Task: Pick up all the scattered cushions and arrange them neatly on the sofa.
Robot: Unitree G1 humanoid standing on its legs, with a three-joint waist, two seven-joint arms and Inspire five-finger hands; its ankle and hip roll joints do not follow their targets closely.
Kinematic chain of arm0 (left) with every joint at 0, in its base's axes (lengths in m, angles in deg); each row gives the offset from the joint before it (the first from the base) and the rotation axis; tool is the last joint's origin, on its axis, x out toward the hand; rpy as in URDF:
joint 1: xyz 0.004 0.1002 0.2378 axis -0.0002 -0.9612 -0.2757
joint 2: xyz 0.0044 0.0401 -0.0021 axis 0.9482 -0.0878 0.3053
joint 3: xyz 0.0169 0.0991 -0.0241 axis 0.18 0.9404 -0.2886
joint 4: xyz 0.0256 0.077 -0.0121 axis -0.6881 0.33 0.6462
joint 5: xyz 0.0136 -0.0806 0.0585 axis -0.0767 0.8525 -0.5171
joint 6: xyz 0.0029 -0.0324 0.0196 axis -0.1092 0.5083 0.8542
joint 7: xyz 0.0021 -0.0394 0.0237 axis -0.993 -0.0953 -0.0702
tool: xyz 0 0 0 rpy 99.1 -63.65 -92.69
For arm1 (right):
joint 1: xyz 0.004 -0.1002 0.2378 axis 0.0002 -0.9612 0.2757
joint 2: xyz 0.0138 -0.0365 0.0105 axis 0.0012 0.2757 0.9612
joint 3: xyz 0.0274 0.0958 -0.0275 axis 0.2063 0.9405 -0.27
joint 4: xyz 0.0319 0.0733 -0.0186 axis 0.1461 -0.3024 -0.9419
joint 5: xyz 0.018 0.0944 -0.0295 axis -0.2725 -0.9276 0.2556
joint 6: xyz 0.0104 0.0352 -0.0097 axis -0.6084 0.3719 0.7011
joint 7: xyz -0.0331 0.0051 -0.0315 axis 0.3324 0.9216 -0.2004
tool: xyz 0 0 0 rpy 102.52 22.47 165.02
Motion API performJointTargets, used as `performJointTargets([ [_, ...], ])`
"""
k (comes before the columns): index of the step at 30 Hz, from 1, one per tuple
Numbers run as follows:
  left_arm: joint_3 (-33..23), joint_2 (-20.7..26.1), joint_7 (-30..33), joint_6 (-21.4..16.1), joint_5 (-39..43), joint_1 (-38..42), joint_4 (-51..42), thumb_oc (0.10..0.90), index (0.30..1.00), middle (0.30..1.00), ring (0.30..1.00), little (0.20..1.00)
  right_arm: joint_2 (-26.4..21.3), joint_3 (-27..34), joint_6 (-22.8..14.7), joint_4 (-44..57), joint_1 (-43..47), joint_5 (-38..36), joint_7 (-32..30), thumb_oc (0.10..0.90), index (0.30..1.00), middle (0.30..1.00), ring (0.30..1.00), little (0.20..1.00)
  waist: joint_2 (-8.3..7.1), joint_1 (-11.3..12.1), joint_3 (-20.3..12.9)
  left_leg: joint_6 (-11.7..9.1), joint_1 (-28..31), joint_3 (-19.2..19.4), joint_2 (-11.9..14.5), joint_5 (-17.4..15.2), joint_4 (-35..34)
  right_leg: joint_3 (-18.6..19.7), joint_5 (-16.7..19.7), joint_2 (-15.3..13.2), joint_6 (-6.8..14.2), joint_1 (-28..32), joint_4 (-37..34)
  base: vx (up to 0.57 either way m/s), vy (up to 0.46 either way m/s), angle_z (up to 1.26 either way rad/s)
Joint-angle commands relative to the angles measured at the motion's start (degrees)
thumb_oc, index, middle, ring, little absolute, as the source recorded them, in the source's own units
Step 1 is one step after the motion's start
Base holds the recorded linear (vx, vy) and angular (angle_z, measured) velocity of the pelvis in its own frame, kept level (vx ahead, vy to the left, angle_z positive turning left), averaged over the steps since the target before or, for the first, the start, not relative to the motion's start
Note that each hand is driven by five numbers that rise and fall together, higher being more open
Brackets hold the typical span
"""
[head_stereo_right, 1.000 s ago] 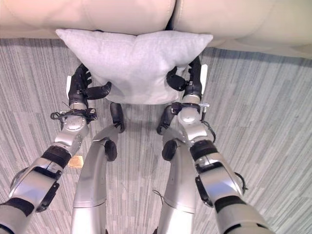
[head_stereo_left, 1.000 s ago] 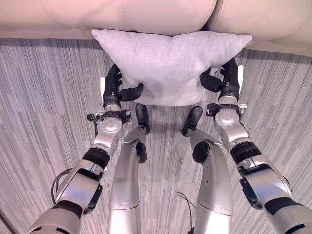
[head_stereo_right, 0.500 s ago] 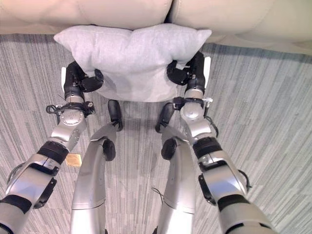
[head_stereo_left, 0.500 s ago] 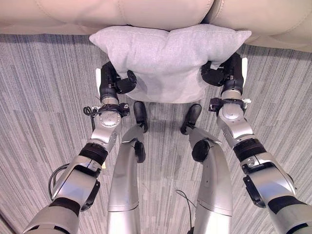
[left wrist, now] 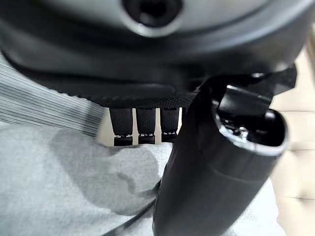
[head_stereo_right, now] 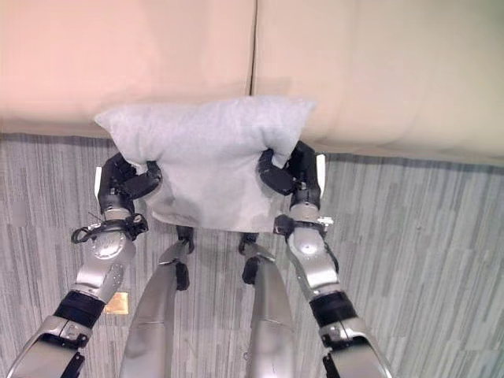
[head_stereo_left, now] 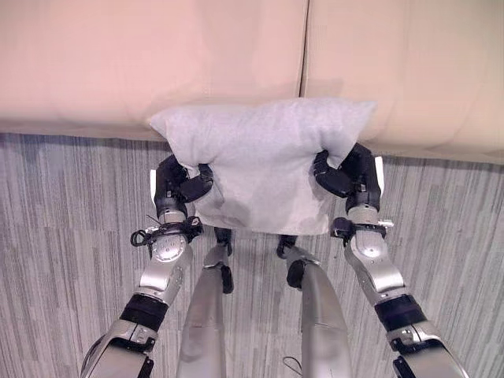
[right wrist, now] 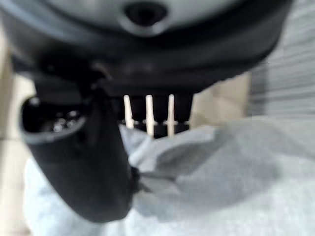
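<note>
Fingers and thumbs pinched the pale grey cushion (head_stereo_left: 264, 169) at centre frame; left hand (head_stereo_left: 177, 185) gripped one edge, right hand (head_stereo_left: 350, 173) the other. It hung against the beige sofa (head_stereo_left: 157, 63) filling the top, above the striped grey carpet (head_stereo_left: 63, 220).

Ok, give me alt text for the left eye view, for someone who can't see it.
A light grey cushion is held up between the robot's left hand and right hand, each pinching one side of it. The cushion's top edge overlaps the front of a beige sofa, above grey striped carpet.
</note>
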Motion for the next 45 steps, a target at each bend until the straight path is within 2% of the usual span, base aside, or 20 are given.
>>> performJointTargets([
  [1,5.2,-4.1,-6.6,-10.2,-3.1,-1.5,-7.3,0.4,0.3,0.3,0.3,0.3,3.0,-4.1,-8.8,8.4,-2.8,1.5,4.9,0.4,0.3,0.3,0.3,0.3,2.06,-0.1,-13.5,-3.3,7.2,-5.2,0.1,-3.2,-4.7,1.2,0.7,0.2,6.8,10.7,-9.5,0.0,0.0,0.0],
  [2,5.2,-4.1,-6.6,-10.2,-3.1,-1.6,-7.4,0.4,0.3,0.3,0.3,0.3,3.0,-4.1,-8.8,8.5,-2.9,1.5,4.9,0.4,0.3,0.3,0.3,0.3,2.07,-0.1,-13.3,-3.3,7.5,-5.2,0.1,-3.1,-4.9,1.1,0.8,0.2,6.8,11.0,-9.6,0.12,-0.014,-0.01],
  [4,5.3,-3.9,-7.9,-10.4,-1.9,-6.2,-9.3,0.4,0.3,0.3,0.3,0.3,2.6,-2.4,-8.8,11.4,-8.7,1.3,5.9,0.4,0.3,0.3,0.3,0.3,1.63,-0.2,-13.8,-3.7,20.0,-4.5,-0.3,-3.3,-9.4,-0.1,0.5,1.2,7.1,23.4,-14.6,0.27,-0.037,0.0],
  [5,5.2,-3.3,-8.5,-10.3,-1.6,-9.2,-10.1,0.4,0.3,0.3,0.3,0.3,2.0,-1.4,-8.3,12.7,-11.9,2.1,6.5,0.4,0.3,0.3,0.3,0.3,1.32,-0.4,-14.9,-4.0,27.8,-3.6,-0.1,-3.0,-13.2,-0.7,0.7,2.3,7.5,31.3,-18.4,0.32,-0.053,-0.05],
  [9,4.5,-2.3,-8.7,-9.3,-2.8,-13.2,-11.7,0.4,0.3,0.3,0.3,0.3,1.6,-0.4,-7.1,13.7,-16.8,3.0,7.7,0.4,0.3,0.3,0.3,0.3,1.11,-0.9,-17.2,-4.2,37.8,-1.6,0.7,-2.8,-17.6,-0.5,0.4,4.4,7.9,41.1,-23.5,0.19,-0.035,-0.15],
  [13,4.0,-2.5,-8.6,-8.6,-3.9,-16.2,-12.7,0.4,0.3,0.3,0.3,0.3,1.2,1.0,-6.6,15.2,-20.4,4.6,7.7,0.4,0.3,0.3,0.3,0.3,1.18,-1.2,-19.1,-4.5,43.5,-0.8,1.0,-2.8,-20.4,-0.3,-0.1,6.1,7.7,46.8,-26.7,0.14,-0.064,-0.12],
  [15,3.9,-2.5,-8.6,-8.5,-4.1,-16.7,-13.0,0.4,0.3,0.3,0.3,0.3,1.1,1.3,-6.3,15.5,-21.1,5.2,7.6,0.4,0.3,0.3,0.3,0.3,1.18,-1.2,-19.1,-4.6,44.4,-0.8,1.1,-3.0,-20.3,0.2,-0.4,6.6,7.5,47.7,-27.0,0.07,-0.067,-0.03],
  [18,4.1,-3.2,-8.8,-8.1,-3.3,-17.5,-12.2,0.4,0.3,0.3,0.3,0.3,0.3,1.9,-6.2,16.5,-22.2,7.2,7.0,0.4,0.3,0.3,0.3,0.3,0.6,-1.6,-18.6,-4.8,45.6,-1.1,2.0,-5.5,-16.0,1.4,-1.3,8.0,6.6,51.2,-28.5,0.08,-0.108,-0.02],
  [20,4.4,-3.3,-8.8,-7.8,-3.1,-17.9,-12.3,0.4,0.3,0.3,0.3,0.3,0.0,1.6,-6.0,16.7,-22.0,7.6,6.6,0.4,0.3,0.3,0.3,0.3,0.36,-1.4,-18.1,-4.8,46.0,-1.6,2.2,-6.3,-14.2,1.7,-1.3,8.3,6.4,52.2,-28.6,0.08,-0.049,-0.03],
  [22,5.4,-3.4,-8.8,-7.8,-3.5,-17.6,-12.3,0.4,0.3,0.3,0.3,0.3,-0.1,1.6,-6.2,16.8,-21.5,7.4,6.4,0.4,0.3,0.3,0.3,0.3,-0.1,-1.0,-17.5,-4.9,44.2,-4.3,0.9,-6.1,-13.6,2.2,-1.2,8.3,6.3,52.5,-29.3,0.06,0.004,-0.17],
  [26,5.9,-3.1,-8.6,-7.5,-4.0,-16.2,-12.5,0.4,0.3,0.3,0.3,0.3,-0.5,1.8,-6.1,16.7,-20.1,7.1,5.6,0.4,0.3,0.3,0.3,0.3,-1.03,0.1,-16.8,-5.0,35.8,-8.4,-2.8,-4.6,-11.5,3.8,-0.6,8.3,6.4,51.4,-28.6,0.04,0.035,-0.01],
  [29,6.0,-2.6,-9.4,-7.3,-4.4,-17.6,-13.1,0.4,0.3,0.3,0.3,0.3,-0.5,1.4,-5.9,16.8,-19.7,7.5,6.3,0.4,0.3,0.3,0.3,0.3,-0.76,0.6,-18.0,-3.7,38.7,-9.6,-3.3,-5.3,-13.4,5.9,-1.3,8.7,6.6,52.0,-28.0,0.24,0.133,-0.57],
  [32,5.8,-2.0,-9.8,-7.1,-4.5,-18.2,-13.6,0.4,0.3,0.3,0.3,0.3,-0.2,1.2,-5.8,17.3,-19.6,7.5,6.8,0.4,0.3,0.3,0.3,0.3,-0.81,1.2,-17.9,-3.1,40.3,-8.5,-3.3,-5.8,-14.0,7.0,-2.1,8.4,6.8,52.4,-26.4,0.15,0.138,-0.66],
  [33,5.3,-1.2,-10.2,-6.9,-4.5,-18.8,-14.1,0.4,0.3,0.3,0.3,0.3,0.4,0.7,-5.7,17.5,-19.2,8.1,7.5,0.4,0.3,0.3,0.3,0.3,-0.6,1.9,-17.7,-1.5,42.3,-6.7,-3.2,-6.7,-15.0,7.6,-2.4,7.4,7.8,51.4,-22.0,0.22,0.27,-0.4],
  [34,5.1,-1.0,-10.3,-6.9,-4.6,-18.9,-14.1,0.4,0.3,0.3,0.3,0.3,0.7,0.7,-5.7,17.6,-19.1,8.3,7.7,0.4,0.3,0.3,0.3,0.3,-0.48,2.2,-17.5,-0.9,43.1,-5.9,-3.2,-7.1,-15.2,8.0,-2.2,6.9,8.4,49.9,-18.8,0.21,0.305,-0.55],
  [35,4.8,-0.5,-10.3,-6.8,-4.6,-19.2,-14.4,0.4,0.3,0.3,0.3,0.3,1.1,0.4,-5.6,17.8,-18.7,8.6,8.2,0.4,0.3,0.3,0.3,0.3,0.0,2.0,-16.6,0.4,44.1,-5.5,-3.2,-7.5,-15.2,8.4,-0.1,6.3,9.7,47.3,-12.8,0.08,0.148,-0.77],
  [36,4.8,-0.5,-10.3,-6.8,-4.6,-19.2,-14.4,0.4,0.3,0.3,0.3,0.3,1.1,0.4,-5.6,17.8,-18.7,8.7,8.2,0.4,0.3,0.3,0.3,0.3,-0.07,2.1,-16.6,0.4,44.1,-5.3,-3.3,-7.5,-15.2,8.6,-0.2,6.2,9.7,47.1,-12.5,0.06,0.135,-1.03],
  [38,4.6,-0.2,-10.2,-6.9,-5.0,-19.3,-14.6,0.4,0.3,0.3,0.3,0.3,1.6,0.0,-5.7,18.0,-18.4,8.8,8.5,0.4,0.3,0.3,0.3,0.3,0.57,2.0,-15.9,1.3,45.0,-4.7,-3.1,-8.1,-15.3,8.5,1.3,5.8,10.7,44.1,-7.4,0.08,0.093,-0.41],
  [40,4.7,-0.3,-10.6,-7.1,-5.2,-19.5,-14.6,0.4,0.3,0.3,0.3,0.3,1.8,-0.2,-5.7,18.2,-18.7,9.2,9.0,0.4,0.3,0.3,0.3,0.3,1.09,1.7,-15.8,1.8,47.0,-4.5,-3.3,-9.1,-16.1,7.4,1.4,5.1,10.3,41.5,-8.2,0.17,0.066,-0.21],
  [45,5.0,-1.0,-10.8,-7.1,-5.0,-19.4,-14.7,0.4,0.3,0.3,0.3,0.3,1.3,-0.2,-5.5,17.7,-18.3,9.2,8.8,0.4,0.3,0.3,0.3,0.3,1.19,0.8,-15.8,1.6,49.7,-5.0,-4.0,-10.1,-17.8,7.0,2.6,6.0,9.7,39.5,-17.3,0.14,-0.02,-0.15],
])
